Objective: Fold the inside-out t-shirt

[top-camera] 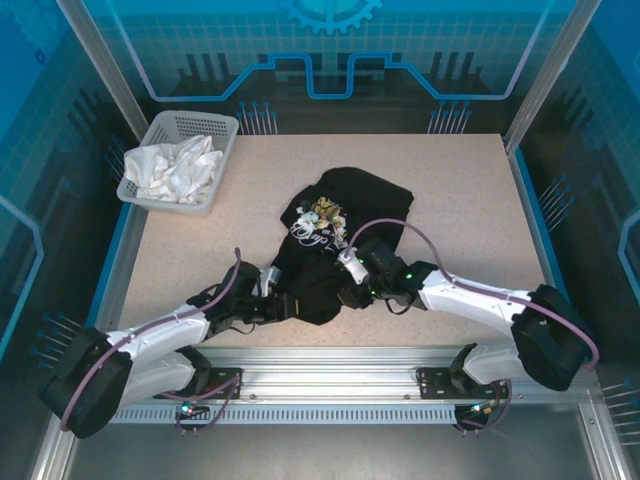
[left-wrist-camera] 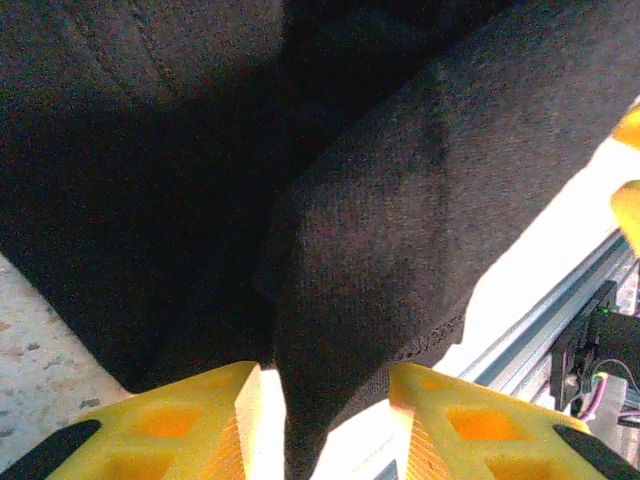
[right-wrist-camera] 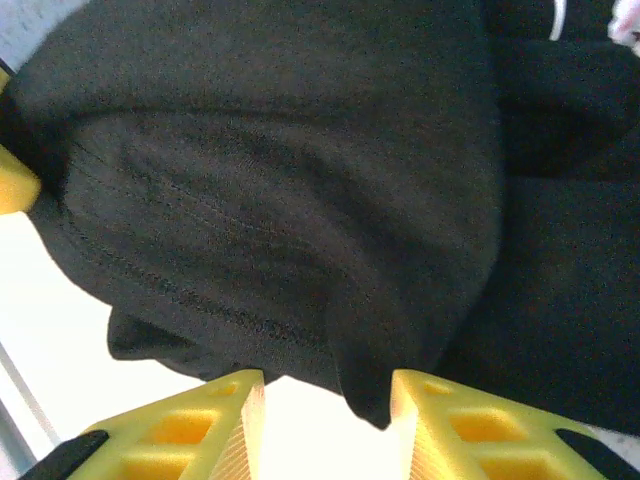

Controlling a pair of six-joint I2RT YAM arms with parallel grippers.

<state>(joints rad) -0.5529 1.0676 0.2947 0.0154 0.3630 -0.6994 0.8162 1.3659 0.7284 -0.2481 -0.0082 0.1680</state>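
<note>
T-shirt sits crumpled in a heap on table, print showing on top, just ahead of both grippers. Left gripper and right gripper are at its near edge, close together. Both sets of jaws are apart. A hem fold runs down between the left fingers and a fold tip hangs between the right fingers. There's a bright gap beside each, so neither looks pinched.

Step, my read: taking the near edge to spread it flat, no fold made yet.

Next: clamp one layer each, lift, pull apart sideways. Risk: catching stacked layers.
</note>
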